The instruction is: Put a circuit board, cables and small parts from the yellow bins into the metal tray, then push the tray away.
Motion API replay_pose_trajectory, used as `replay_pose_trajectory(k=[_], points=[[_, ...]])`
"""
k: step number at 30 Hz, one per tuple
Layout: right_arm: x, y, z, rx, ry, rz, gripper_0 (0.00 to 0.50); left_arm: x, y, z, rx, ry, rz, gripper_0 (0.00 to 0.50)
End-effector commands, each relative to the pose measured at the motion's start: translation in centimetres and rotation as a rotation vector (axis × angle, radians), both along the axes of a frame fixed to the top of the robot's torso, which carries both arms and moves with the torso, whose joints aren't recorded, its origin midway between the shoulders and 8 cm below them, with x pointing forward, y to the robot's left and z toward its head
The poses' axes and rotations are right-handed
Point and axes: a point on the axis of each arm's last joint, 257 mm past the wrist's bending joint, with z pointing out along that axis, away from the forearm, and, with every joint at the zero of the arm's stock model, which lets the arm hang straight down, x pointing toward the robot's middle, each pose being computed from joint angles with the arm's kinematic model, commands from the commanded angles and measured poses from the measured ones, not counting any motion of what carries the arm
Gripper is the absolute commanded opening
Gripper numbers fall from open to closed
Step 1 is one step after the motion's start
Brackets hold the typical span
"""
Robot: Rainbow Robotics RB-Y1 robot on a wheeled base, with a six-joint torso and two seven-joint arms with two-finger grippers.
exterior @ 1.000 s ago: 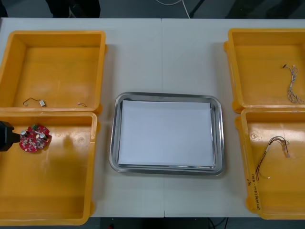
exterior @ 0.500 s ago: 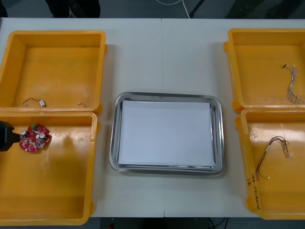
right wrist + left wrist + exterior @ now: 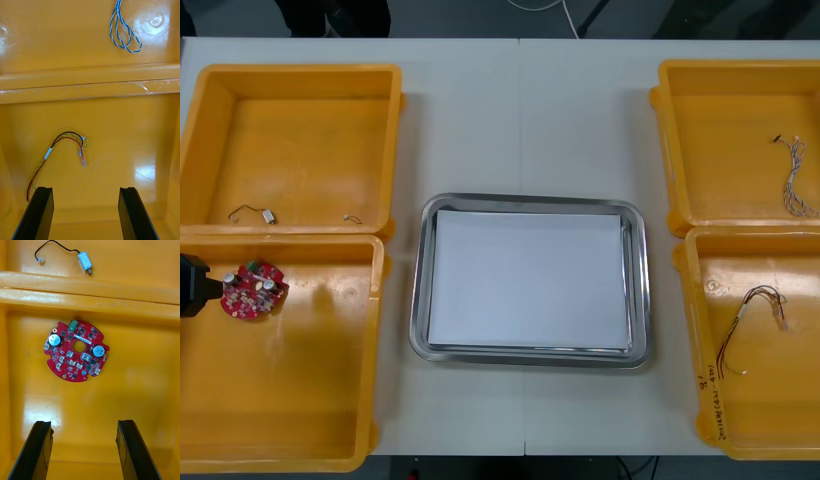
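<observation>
**Left pincer**: fingers spread wide and holding nothing, poised over the floor of the near left bin. The board lies flat ahead of the fingertips, apart from them and roughly in line with the gap. Beyond the board rises the double wall shared with the far left bin. Just past that wall rests a metal part on a black cable.

**Right pincer**: likewise spread and empty, over the near right bin. A red-yellow cable lies ahead of it, its tail running close beside one finger. Past the bin wall, a blue-white cable lies in the far right bin.

**Step in hand (judged):** the first pick, at the approach to the board. The tray between the bins holds nothing on its white inside, so every item is yet to be moved. The next move calls for the left pincer to advance and descend until its fingers straddle the board, then close on the rim. Because the board lies flat, the fingertips must reach almost to the bin floor to catch an edge.

**Comparison of views:** the wrist views give the finger gaps, the board's components and centre hole, and the cable colours. The front view gives the layout on the counter. There the left pincer's black tip shows just beside the board, and the tray lies well apart from it, across the bin wall. A second metal part lies in the far left bin.
</observation>
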Motion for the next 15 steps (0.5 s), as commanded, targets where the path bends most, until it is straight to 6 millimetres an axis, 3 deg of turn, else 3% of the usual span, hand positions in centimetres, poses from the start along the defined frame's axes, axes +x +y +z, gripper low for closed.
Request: replay_pose_trajectory(k=[1,15], points=[[0.45,-0.12,1.50,-0.031,-0.017,0.014,0.500,0.30,0.42,0.95,0.025,-0.005,0.009,0.500],[0.45,-0.12,1.50,-0.031,-0.017,0.014,0.500,0.30,0.42,0.95,0.025,-0.005,0.009,0.500]])
